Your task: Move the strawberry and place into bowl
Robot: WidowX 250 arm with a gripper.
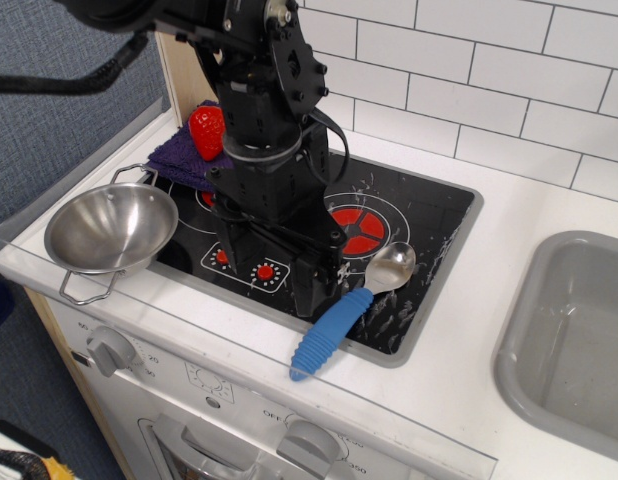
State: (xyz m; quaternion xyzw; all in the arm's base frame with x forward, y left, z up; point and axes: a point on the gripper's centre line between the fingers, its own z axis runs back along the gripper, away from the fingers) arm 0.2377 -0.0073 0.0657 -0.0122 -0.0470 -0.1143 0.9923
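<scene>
The strawberry (pixel 207 132) is small, glossy and red. It lies on a purple cloth (pixel 182 158) at the back left corner of the stove top. The bowl (pixel 111 230) is shiny steel with wire loop handles, stands empty at the stove's front left, and sits apart from the strawberry. My black gripper (pixel 315 292) points down over the front middle of the stove top, to the right of both, just left of a spoon. Its fingers stand apart, with a wide open gap between them. It holds nothing that I can see.
A spoon (pixel 339 318) with a blue handle and metal head lies on the stove's front right. The black stove top (pixel 429 230) has red burner circles. A grey sink basin (pixel 574 330) is at the right. A white tiled wall stands behind.
</scene>
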